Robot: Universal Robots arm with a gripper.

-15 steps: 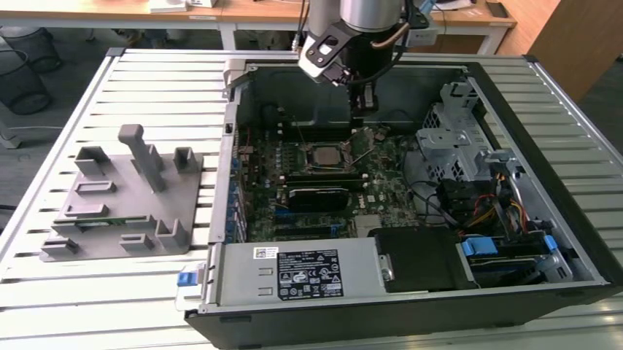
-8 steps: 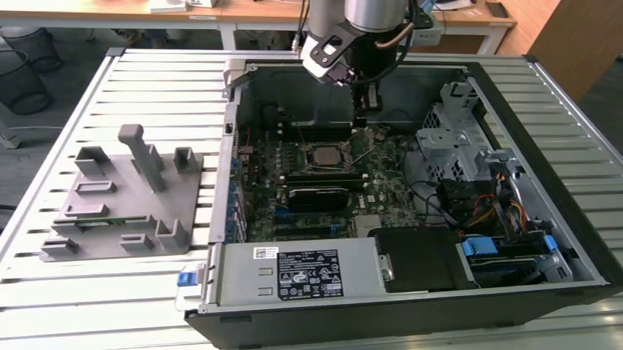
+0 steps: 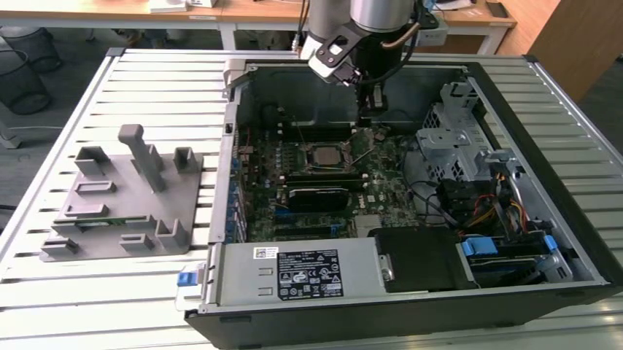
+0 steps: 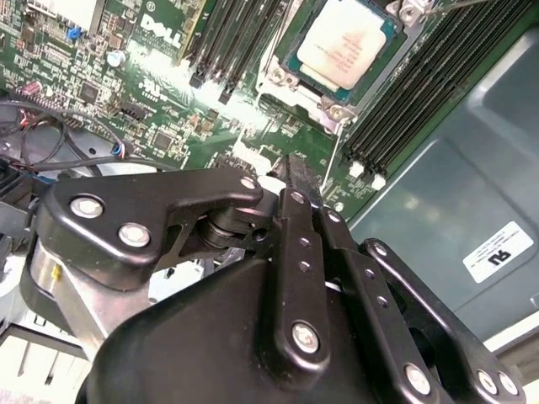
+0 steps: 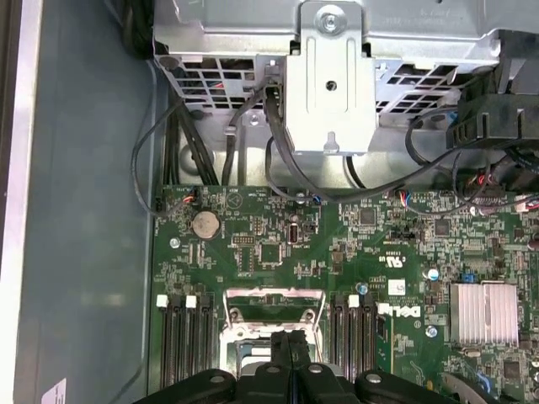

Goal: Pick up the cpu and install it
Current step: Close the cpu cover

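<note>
Silvery cpu point(image 3: 322, 155) lies seated in its socket on the green motherboard point(image 3: 389, 182) inside the open case point(image 3: 292, 95); the second wrist view also shows it there point(image 4: 347, 42). The black pincer point(image 3: 373, 120) hangs near the socket, apart from the cpu, clenched on nothing. A grey fixture point(image 3: 127, 197) sits on the slatted counter point(image 3: 146, 80).

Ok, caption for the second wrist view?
Black pincer, shut and empty, hovers over the green motherboard, near the small silvery-grey square cpu lying in its socket.
</note>
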